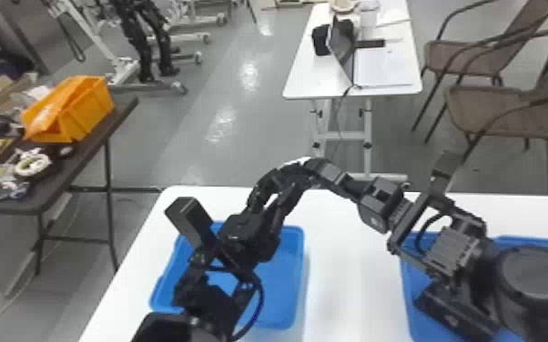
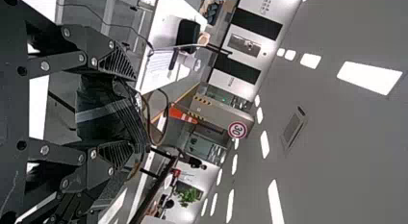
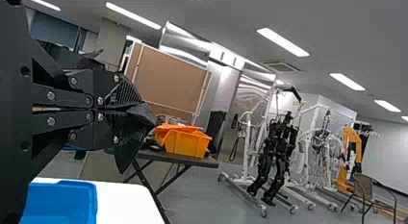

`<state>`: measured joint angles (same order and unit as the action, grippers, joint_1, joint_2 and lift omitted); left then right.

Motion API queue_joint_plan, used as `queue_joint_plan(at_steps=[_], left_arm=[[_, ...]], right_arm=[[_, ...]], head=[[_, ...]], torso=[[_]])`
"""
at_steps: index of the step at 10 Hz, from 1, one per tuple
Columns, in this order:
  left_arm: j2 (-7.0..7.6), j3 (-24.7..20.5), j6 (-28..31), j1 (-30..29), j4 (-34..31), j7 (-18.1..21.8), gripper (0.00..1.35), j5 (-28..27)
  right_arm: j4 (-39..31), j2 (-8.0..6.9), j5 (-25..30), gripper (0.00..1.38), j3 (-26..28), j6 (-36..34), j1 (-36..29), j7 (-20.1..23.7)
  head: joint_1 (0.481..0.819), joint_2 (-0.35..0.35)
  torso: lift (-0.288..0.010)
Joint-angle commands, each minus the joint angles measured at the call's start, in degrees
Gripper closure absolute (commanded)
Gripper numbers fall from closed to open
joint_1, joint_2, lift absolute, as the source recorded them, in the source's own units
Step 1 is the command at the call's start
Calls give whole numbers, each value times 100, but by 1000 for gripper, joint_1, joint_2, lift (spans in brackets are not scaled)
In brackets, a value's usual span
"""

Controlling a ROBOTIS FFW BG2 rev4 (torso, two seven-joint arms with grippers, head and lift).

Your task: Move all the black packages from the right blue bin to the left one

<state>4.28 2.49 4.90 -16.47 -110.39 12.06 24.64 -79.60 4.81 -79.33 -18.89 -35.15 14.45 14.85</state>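
on our left gripper the fingers stand apart, one each side of the black pack; whether they press it, we can't tell. our right gripper has its fingers together, we judge clamped on the pack's edge. seen from the head, the pack is up where the two grippers meet: toward one o'clock from the left wrist, ten o'clock from the right. its long axis seems to cross the left gap, though we can't see its full length. this looks like a hand-over, so the left must bite before the right lets go. the left arm is nearer the left bin, at seven o'clock from the pack; the right bin lies toward four.
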Motion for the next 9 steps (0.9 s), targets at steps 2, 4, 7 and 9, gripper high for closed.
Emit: queue_joint_plan(at_steps=[2,4,7,9], left_arm=[[-68,15,-253,-111,-53,-186,1220,-100],[-120,-3,-517,-164,-53,-283,1220,-206],[-129,-231,-833,-313,-53,-643,1220,-847],[-173,-477,-930,-542,-44,-898,1220,-1691]], right_arm=[[-21,11,6,1124,0,-1,-13,0],[-30,11,129,929,0,25,-39,88],[-627,20,2185,71,615,377,-540,237],[-1049,20,3636,243,958,693,-1199,237]], head=[[695,252],[695,260],[695,261],[695,243]], torso=[[-42],[-42],[-42],[-42]])
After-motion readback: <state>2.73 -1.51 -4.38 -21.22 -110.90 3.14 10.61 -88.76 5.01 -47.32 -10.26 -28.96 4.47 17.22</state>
